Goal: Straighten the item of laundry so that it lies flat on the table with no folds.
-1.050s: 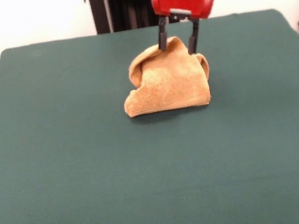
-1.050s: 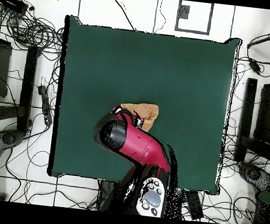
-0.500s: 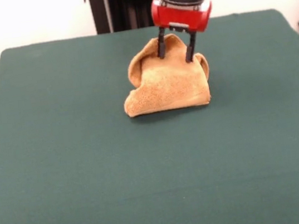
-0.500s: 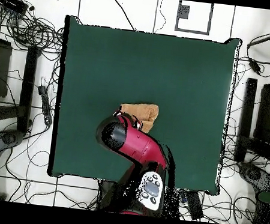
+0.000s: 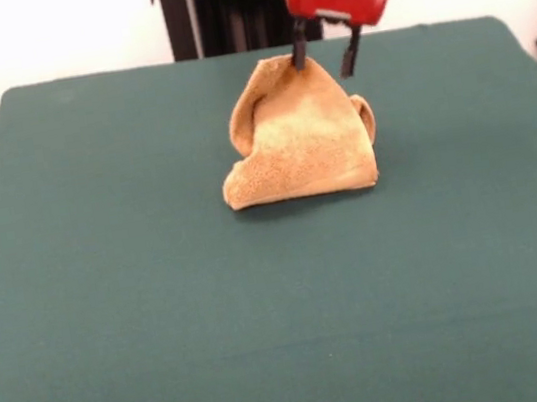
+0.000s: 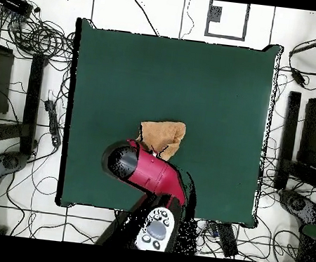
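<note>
The golden-orange towel [image 5: 299,146] sits bunched in a folded heap on the far half of the green table [image 5: 163,308], with one corner drawn up into a peak. My gripper [image 5: 324,59] hangs just above the heap's far right side. Its two dark fingers stand apart and open. The left finger [image 5: 299,55] touches the towel's raised peak, and I see both towel and table between the fingers. In the overhead view the towel [image 6: 163,133] peeks out beyond the red arm [image 6: 149,174], which hides the fingers.
The table's [image 6: 216,80] green top spreads wide on all sides of the towel. Cables and stands lie on the floor around the table [image 6: 30,37], off its edges.
My gripper dipped into the towel's top, then rose and shifted slightly right. The towel's upper corner now stands taller and more pointed than a second ago.
</note>
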`<state>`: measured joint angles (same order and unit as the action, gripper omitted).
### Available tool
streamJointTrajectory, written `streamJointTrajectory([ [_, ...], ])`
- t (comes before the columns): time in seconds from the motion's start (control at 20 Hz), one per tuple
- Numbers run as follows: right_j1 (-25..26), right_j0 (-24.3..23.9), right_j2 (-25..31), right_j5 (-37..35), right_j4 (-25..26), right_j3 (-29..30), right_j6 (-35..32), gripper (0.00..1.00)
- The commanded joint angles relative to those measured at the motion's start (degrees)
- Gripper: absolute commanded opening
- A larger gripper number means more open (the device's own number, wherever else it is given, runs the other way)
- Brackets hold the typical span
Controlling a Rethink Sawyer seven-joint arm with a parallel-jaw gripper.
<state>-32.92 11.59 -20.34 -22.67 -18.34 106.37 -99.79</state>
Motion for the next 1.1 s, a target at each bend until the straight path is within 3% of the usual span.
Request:
streamJointTrajectory([
  [0.05, -2.41, 4.19, -3.43, -14.91, -0.20, -6.75, -16.08, 1.00],
  [0.3, -3.39, 6.10, -6.73, -19.88, 0.79, -9.72, -16.24, 1.00],
  [0.7, -1.99, 2.61, -2.99, -13.96, 0.18, -7.46, -12.09, 1.00],
  [1.1, -1.82, 1.52, -2.15, -13.09, 0.87, -7.95, -10.95, 1.00],
])
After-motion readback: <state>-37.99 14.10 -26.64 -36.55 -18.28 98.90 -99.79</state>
